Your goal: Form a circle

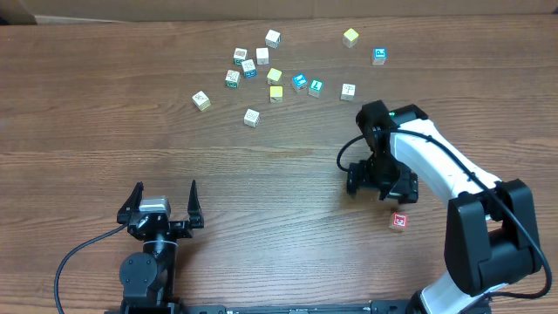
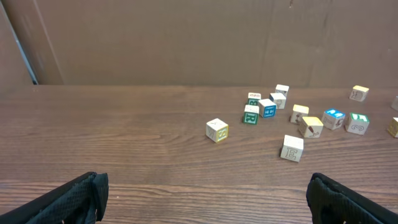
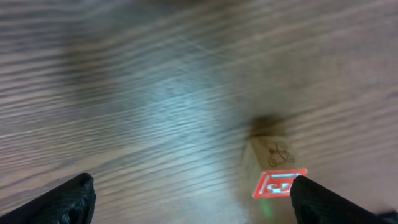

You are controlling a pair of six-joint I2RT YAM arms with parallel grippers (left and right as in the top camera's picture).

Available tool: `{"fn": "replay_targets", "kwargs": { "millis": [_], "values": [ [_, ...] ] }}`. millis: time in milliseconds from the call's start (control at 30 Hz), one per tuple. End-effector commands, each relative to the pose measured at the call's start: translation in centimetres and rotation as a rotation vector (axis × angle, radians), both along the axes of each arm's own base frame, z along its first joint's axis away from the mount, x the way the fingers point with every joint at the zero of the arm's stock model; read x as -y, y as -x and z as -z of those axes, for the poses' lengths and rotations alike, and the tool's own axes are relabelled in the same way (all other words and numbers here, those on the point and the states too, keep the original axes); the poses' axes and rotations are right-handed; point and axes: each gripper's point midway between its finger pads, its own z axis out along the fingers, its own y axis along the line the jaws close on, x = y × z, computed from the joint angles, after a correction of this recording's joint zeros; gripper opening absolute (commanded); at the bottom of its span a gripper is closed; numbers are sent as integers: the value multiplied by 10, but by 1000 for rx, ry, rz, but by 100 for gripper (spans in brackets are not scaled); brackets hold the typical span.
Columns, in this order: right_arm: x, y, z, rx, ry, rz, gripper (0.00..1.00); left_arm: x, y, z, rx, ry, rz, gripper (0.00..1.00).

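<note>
Right tool (image 3: 193, 190) wide open, empty; red-marked cube (image 3: 273, 174) beside 1 finger.

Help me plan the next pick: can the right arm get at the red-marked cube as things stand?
Probably yes: the red-marked cube sits alone on the table right by the open right pincer, nothing between them.

place: lab bench | cue: wood-grain table (image 1: 87, 131), cardboard backdrop (image 2: 155, 37)

Both wide open: left hand (image 1: 166, 190) close to base, right hand (image 1: 381, 181) farther out.
</note>
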Motion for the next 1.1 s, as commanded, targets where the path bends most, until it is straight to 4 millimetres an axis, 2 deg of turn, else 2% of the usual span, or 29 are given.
{"fn": "replay_targets", "kwargs": {
  "millis": [0,200,400,567,667,700,733,1067],
  "values": [
    [17,-3,1,25,90,91,98,3,0,-1,9,-17,13,99],
    [25,21,-3,-67,120,111,100,3,0,-1,9,-17,13,100],
    [36,47,14,-129,163,192,100,3,0,-1,9,-17,13,100],
    [42,47,26,-114,154,221,99,3,0,-1,9,-17,13,99],
    [41,40,29,-85,141,217,83,3,0,-1,9,-17,13,99],
    [40,35,31,-66,128,198,62,3,0,-1,9,-17,13,100],
    [40,33,32,-58,126,199,57,3,0,-1,9,-17,13,99],
    [37,25,35,-27,105,181,46,3,0,-1,9,-17,13,100]
  ]
}}
